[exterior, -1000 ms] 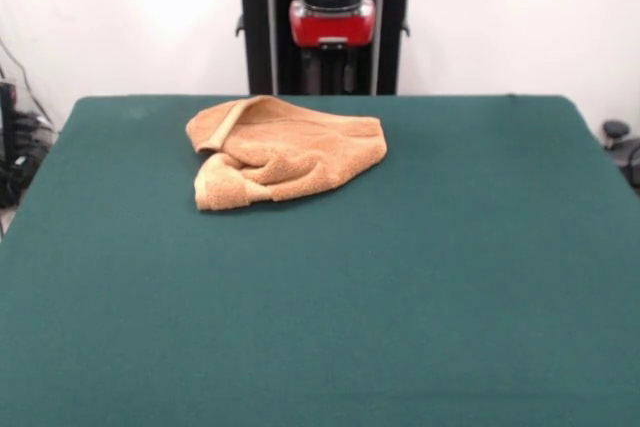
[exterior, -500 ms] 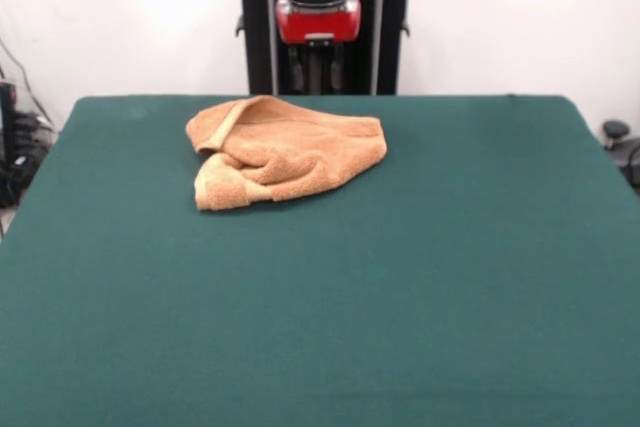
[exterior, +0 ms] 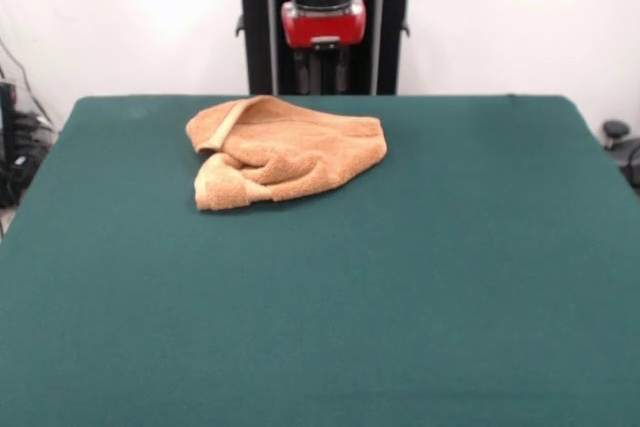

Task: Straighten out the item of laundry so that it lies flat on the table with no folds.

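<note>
I've got the tool hanging high at the worktop's far edge; its fingers are lost against the dark pedestal, so I can't tell its spread. The towel sits bunched just below and in front of it, folded over itself, nothing flattened yet, edges free to grab.

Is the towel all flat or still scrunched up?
Scrunched up. The towel lies bunched on the table, with edges folded over itself.
</note>
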You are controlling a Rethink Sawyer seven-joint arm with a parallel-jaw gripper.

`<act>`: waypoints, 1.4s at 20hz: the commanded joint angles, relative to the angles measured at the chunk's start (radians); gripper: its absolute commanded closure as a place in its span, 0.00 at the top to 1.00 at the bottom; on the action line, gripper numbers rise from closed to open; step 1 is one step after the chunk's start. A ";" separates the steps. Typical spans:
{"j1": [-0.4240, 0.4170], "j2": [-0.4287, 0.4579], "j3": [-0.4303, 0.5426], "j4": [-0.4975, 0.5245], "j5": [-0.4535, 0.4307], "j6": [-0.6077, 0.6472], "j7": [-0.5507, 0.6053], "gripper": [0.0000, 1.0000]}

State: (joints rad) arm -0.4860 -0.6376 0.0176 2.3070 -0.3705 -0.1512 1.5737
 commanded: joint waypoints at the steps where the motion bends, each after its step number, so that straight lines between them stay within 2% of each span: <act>1: -0.005 -0.040 0.110 -0.054 0.016 0.078 0.137 1.00; 5: -0.032 -0.083 0.135 -0.061 0.028 0.147 0.116 1.00; 9: -0.105 -0.066 0.181 -0.083 0.009 0.178 0.088 1.00; 16: -0.180 -0.071 0.226 -0.126 -0.003 0.258 0.036 1.00; 19: -0.173 -0.034 0.212 -0.148 -0.013 0.234 0.051 1.00; 22: -0.147 0.035 0.171 -0.180 -0.039 0.151 0.076 1.00; 28: -0.129 0.178 0.157 -0.235 -0.057 0.022 0.120 1.00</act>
State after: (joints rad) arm -0.6616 -0.6045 0.1174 2.2029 -0.3941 -0.0417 1.5737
